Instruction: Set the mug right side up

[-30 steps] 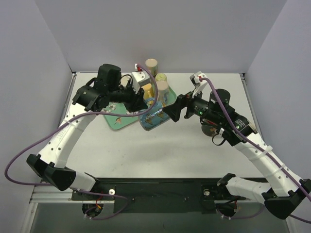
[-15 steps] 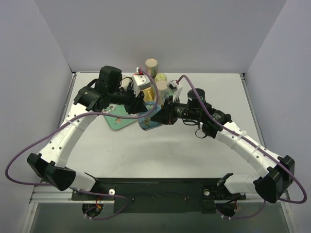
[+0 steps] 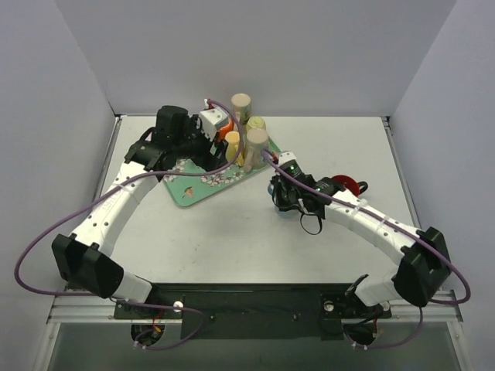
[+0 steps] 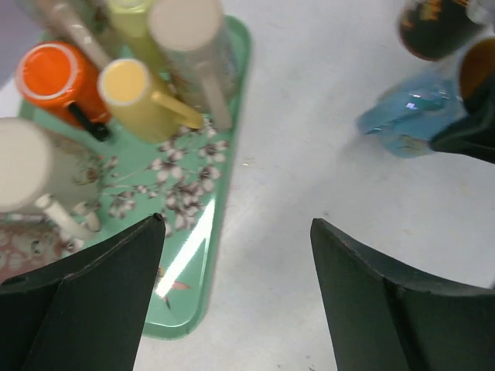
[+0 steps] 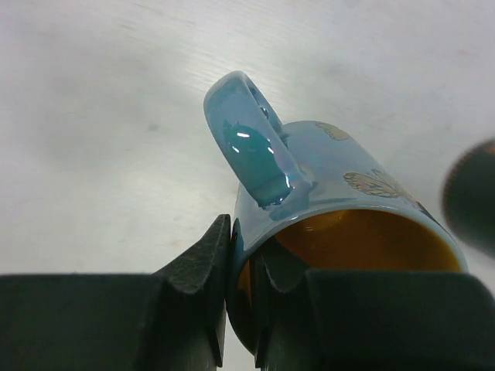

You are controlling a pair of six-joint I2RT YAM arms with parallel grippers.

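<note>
The mug [image 5: 340,170] is blue with butterfly prints and an orange inside. In the right wrist view its mouth faces the camera and its handle [image 5: 251,147] points up. My right gripper [image 5: 244,255] is shut on the rim beside the handle, one finger outside the wall and one inside. From above, the mug [image 3: 285,209] shows as a blue patch under the right gripper [image 3: 283,198], held above the white table right of the tray. My left gripper [image 4: 236,232] hangs open and empty over the tray, with the mug [image 4: 406,124] far to its right.
A green flowered tray [image 3: 189,193] holds several upturned mugs at its far end: orange [image 4: 54,73], yellow [image 4: 135,93] and beige [image 4: 186,31]. A red object [image 3: 348,187] lies behind the right forearm. Walls close the table on three sides.
My right gripper closed on the mug's rim and carried it right and down, still above the table. The left gripper let go, opened wide and drew back over the tray.
</note>
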